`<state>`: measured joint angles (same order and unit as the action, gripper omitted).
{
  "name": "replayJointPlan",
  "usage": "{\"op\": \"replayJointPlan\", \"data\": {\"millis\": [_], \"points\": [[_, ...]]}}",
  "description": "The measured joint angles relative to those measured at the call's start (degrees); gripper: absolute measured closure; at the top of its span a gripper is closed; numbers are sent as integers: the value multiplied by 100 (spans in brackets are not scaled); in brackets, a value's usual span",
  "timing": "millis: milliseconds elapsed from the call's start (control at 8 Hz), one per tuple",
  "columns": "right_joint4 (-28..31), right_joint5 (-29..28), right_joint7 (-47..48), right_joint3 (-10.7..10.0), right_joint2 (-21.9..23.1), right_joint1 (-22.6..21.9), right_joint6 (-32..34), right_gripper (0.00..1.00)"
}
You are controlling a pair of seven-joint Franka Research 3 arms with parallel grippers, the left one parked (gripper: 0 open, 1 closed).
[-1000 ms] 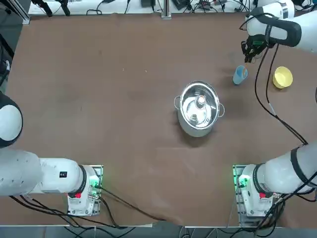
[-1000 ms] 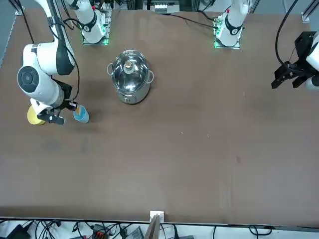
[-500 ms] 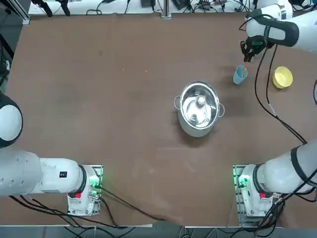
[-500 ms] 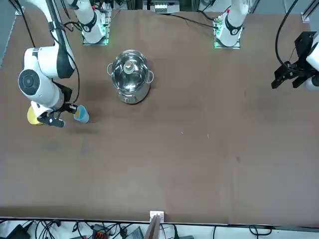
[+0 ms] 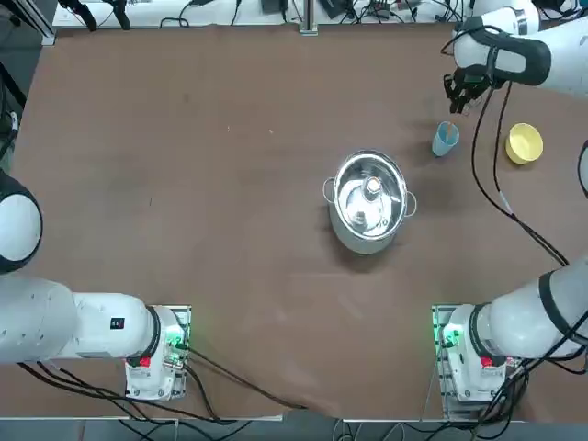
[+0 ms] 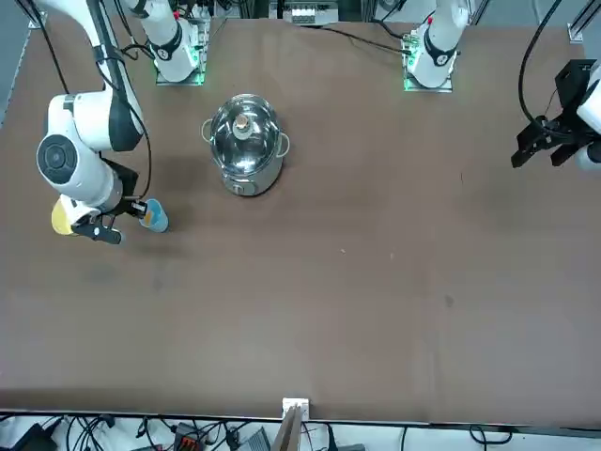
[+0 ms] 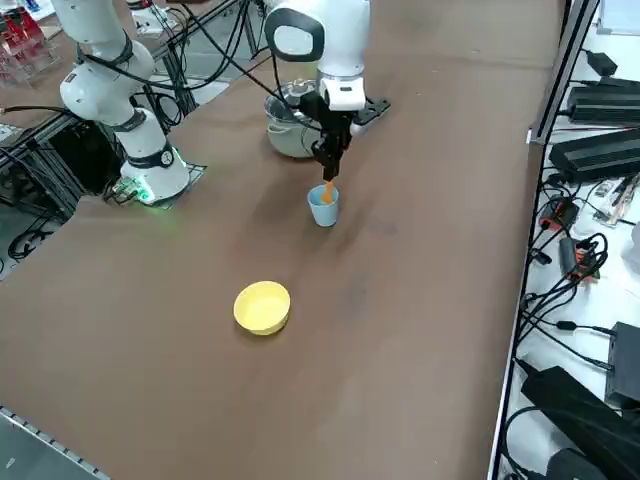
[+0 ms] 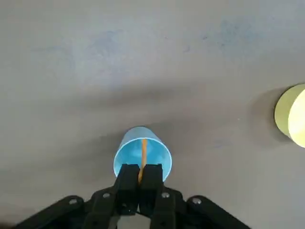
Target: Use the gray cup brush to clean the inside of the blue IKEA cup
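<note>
The blue IKEA cup [image 5: 445, 139] [image 6: 155, 218] [image 7: 323, 208] [image 8: 125, 155] stands upright on the brown table, between the steel pot and the yellow bowl. My right gripper [image 5: 458, 101] [image 6: 132, 208] [image 7: 328, 173] [image 8: 139, 175] hangs just above the cup's rim, shut on the orange handle of the gray cup brush [image 7: 327, 191] [image 8: 143, 151]. The brush reaches down into the cup; its head is hidden inside.
A yellow bowl [image 5: 525, 143] [image 6: 62, 219] [image 7: 262, 306] [image 8: 291, 114] sits near the table's right edge, a short way from the cup. The steel pot [image 5: 369, 200] [image 6: 245, 143] [image 7: 285, 125] stands mid-table. Cables and equipment line the table's edges.
The right wrist has shifted slightly toward the table's far edge above the cup. The cup, bowl and pot have stayed in place.
</note>
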<state>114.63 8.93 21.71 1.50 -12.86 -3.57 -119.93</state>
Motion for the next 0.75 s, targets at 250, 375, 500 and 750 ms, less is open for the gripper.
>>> {"op": "replayJointPlan", "data": {"millis": [250,375,500,750], "points": [[0,-2,147,19,-4,-47,0,96],[0,-2,252,28,-8,-91,2,96],[0,-2,316,34,-14,-129,13,96],[1,-2,334,39,-18,-140,121,96]]}}
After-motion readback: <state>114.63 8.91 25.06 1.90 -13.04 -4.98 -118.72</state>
